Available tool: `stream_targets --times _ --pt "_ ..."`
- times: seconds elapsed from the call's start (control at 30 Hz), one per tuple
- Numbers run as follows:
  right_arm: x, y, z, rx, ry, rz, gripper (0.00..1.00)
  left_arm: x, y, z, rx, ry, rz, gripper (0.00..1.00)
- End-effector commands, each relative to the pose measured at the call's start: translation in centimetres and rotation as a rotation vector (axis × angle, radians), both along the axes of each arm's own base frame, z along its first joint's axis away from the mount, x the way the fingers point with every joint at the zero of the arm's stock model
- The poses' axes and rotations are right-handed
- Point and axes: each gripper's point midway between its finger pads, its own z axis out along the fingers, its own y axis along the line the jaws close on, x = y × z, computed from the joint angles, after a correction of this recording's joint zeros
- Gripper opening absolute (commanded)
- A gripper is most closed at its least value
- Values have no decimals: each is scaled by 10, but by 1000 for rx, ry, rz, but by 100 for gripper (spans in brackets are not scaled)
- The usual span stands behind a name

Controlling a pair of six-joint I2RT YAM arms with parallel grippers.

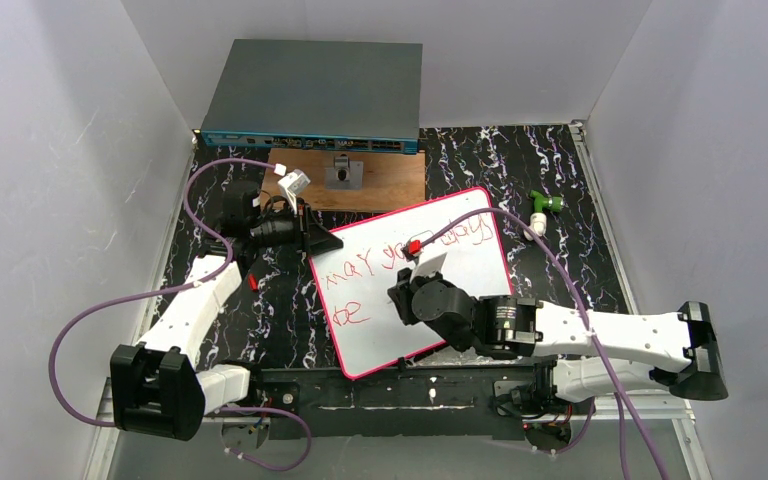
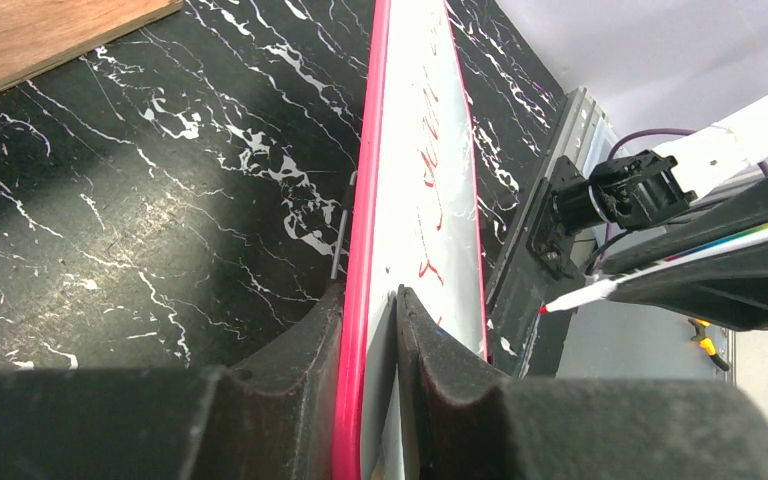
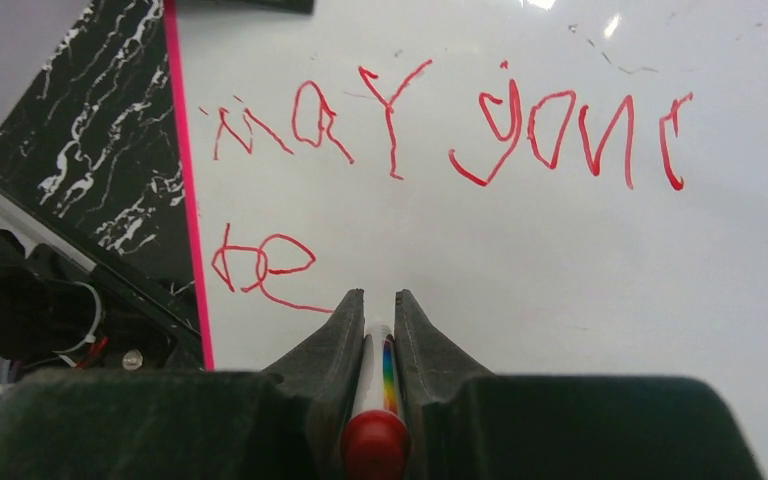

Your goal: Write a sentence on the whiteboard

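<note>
**Whiteboard** [image 1: 385,340]: held tilted up and askew over the black marbled counter [image 1: 570,265]. One corner is turned toward the far side. The nearest corner is at the near edge of the counter, close to the arm bases. The pink-red rim is seen all round except where it is covered by the arms.

**Sentence** [image 3: 410,120]: red wobbly lettering in two lines. The upper line reads roughly "may your day" and runs almost to the right rim. The lower line holds only "be", set close to the left rim. Blank white surface lies to the right of "be" and below it.

**Left gripper** [image 2: 370,330]: closed tight over the left long edge of the whiteboard, one finger on either side of the rim.

**Right gripper** [image 3: 372,325]: held over the board's middle, just right of "be", and closed around a marker [image 3: 378,385]. The marker is white with a rainbow stripe and a red end. Its tip does not touch the surface.

**Surroundings:**
- A wooden board [image 1: 385,185] lies near the far corner of the whiteboard.
- A grey box [image 1: 310,95] stands behind the wooden board.
- A green object [image 1: 542,203] lies apart on the counter, off the whiteboard's right side.
- Bare counter is seen left of the whiteboard around the left arm, and right of it out to the wall rail.
</note>
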Motion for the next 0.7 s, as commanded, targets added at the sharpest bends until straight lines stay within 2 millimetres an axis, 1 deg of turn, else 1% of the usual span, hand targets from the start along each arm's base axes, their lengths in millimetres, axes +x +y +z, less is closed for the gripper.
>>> stream_targets --times 0.0,0.2,0.33,0.53,0.67 --pt "7 -7 5 45 -22 -58 1 13 15 -16 123 -93 70 0" --pt "9 -9 4 69 -43 -65 1 14 15 -16 128 -91 76 0" --pt "5 -5 5 91 -37 -26 1 14 16 -15 135 -102 74 0" --pt "-1 -3 -1 100 -36 20 1 14 17 -12 147 -122 68 0" --pt "-7 0 2 103 -37 72 1 15 17 -12 149 -122 66 0"
